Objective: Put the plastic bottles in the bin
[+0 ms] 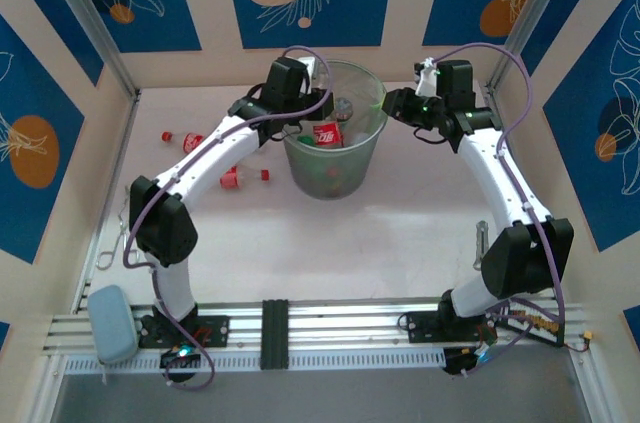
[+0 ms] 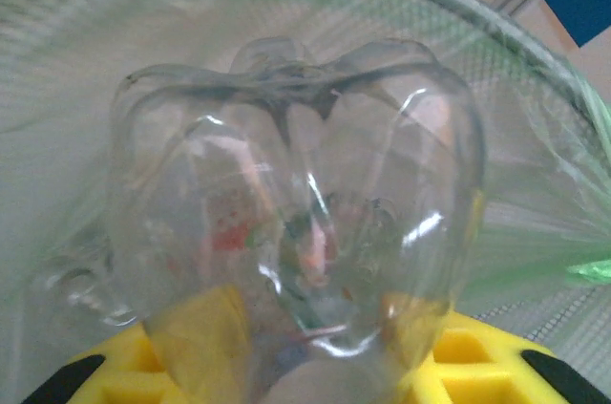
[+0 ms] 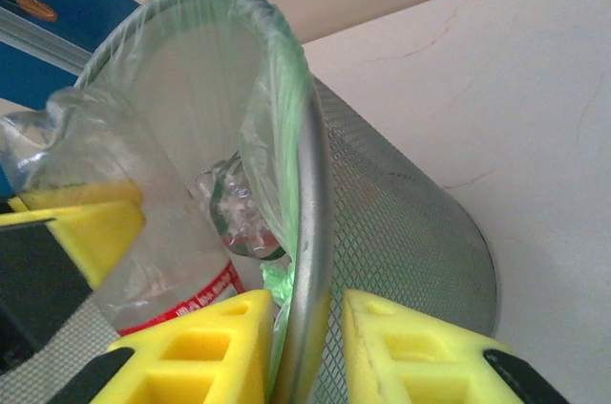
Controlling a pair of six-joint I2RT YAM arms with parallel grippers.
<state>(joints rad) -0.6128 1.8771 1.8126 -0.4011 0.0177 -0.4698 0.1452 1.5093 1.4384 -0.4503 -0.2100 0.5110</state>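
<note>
The mesh bin [image 1: 345, 158] stands at the back middle of the table. My left gripper [image 1: 318, 115] is over its near-left rim, shut on a clear plastic bottle with a red label [image 1: 327, 133]. In the left wrist view the bottle's base [image 2: 296, 203] sits between the yellow fingers [image 2: 477, 366], with the bin's liner [image 2: 535, 137] behind. My right gripper [image 3: 307, 347] is partly open around the bin's metal rim [image 3: 313, 223], one finger inside and one outside. The held bottle [image 3: 115, 194] and another bottle lying inside [image 3: 239, 213] show past the rim. Two red-capped bottles [image 1: 183, 139] [image 1: 243, 178] lie on the table to the left.
A pale blue-grey pad [image 1: 112, 323] lies at the near left corner by the metal rail [image 1: 320, 328]. Blue patterned walls enclose the table on three sides. Open tabletop [image 1: 330, 243] lies in front of the bin, between the arms.
</note>
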